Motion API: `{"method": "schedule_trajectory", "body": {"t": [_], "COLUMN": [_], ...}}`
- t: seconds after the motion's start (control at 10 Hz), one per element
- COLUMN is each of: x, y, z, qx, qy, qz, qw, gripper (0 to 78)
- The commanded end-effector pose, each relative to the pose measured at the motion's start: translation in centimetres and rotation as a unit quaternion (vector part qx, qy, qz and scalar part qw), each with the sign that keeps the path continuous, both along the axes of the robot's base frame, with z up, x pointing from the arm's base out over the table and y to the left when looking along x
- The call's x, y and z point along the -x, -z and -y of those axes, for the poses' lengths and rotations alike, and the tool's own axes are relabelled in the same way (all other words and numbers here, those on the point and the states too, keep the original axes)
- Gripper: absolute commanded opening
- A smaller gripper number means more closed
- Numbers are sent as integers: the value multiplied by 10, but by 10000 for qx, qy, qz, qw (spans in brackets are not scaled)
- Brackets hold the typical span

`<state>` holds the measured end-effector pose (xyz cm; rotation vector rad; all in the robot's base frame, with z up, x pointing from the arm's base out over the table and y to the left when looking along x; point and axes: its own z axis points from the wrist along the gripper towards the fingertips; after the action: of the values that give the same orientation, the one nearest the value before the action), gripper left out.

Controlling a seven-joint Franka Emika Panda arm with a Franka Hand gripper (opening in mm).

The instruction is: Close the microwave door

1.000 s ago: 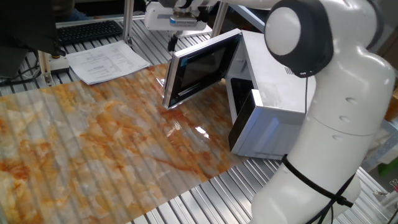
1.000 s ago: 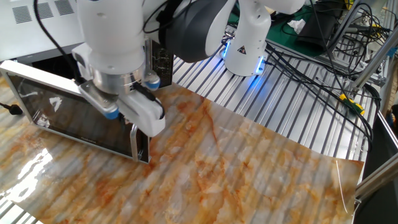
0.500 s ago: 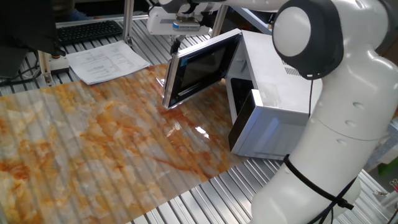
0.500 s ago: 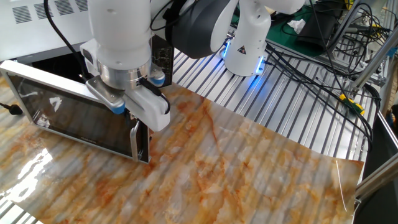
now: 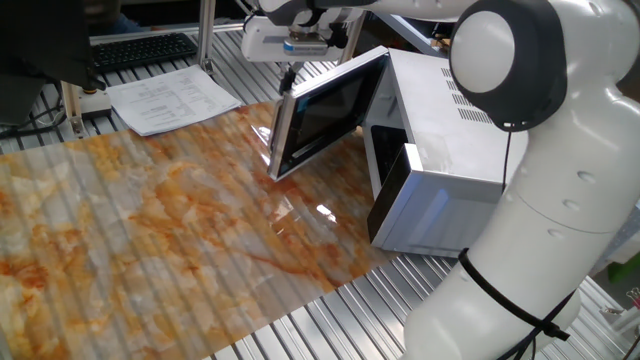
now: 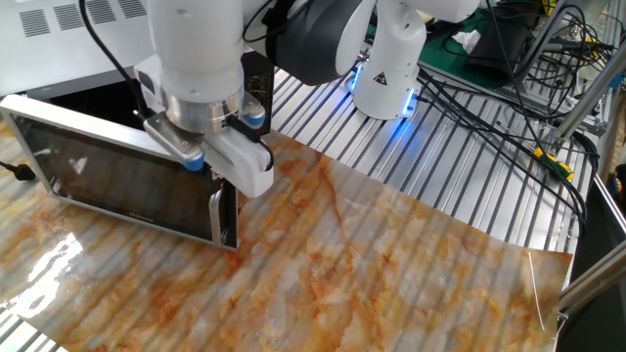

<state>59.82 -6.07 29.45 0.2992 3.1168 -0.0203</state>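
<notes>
Papers (image 5: pixel 170 100) and a keyboard (image 5: pixel 140 48) lie at the far left of the desk (image 5: pixel 150 230), well apart from the work. Moving right, the microwave door (image 5: pixel 325 112) stands swung out over the marbled surface, its dark window facing the open desk and its free edge with the vertical bar handle (image 6: pixel 217 213) nearest the middle. Just above that free edge hangs the gripper (image 5: pixel 290 75); the jaws are shut and reach down to the door's edge, though I cannot tell whether they touch the door. Further right sits the microwave (image 5: pixel 440 170), its cavity open. My judgement is that the closing push is in hand but far from done. The next move calls for steady pressure on the door's outer face near the handle, following the hinge's arc toward the oven front.
</notes>
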Motion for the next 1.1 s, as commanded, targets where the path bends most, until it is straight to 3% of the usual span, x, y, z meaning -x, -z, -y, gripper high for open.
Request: {"method": "schedule_trajectory", "body": {"t": [0.1,0.6,0.7,1.1], "x": [0,0,0,0], "y": [-2,-2,-2,-2], "z": [1,1,1,1], "qx": [-1,-15,6,37], "qy": [7,358,912,1358], "qz": [-4,55,-4,-32], "qw": [10000,9993,9958,9907], "gripper": [0,0,0,0]}}
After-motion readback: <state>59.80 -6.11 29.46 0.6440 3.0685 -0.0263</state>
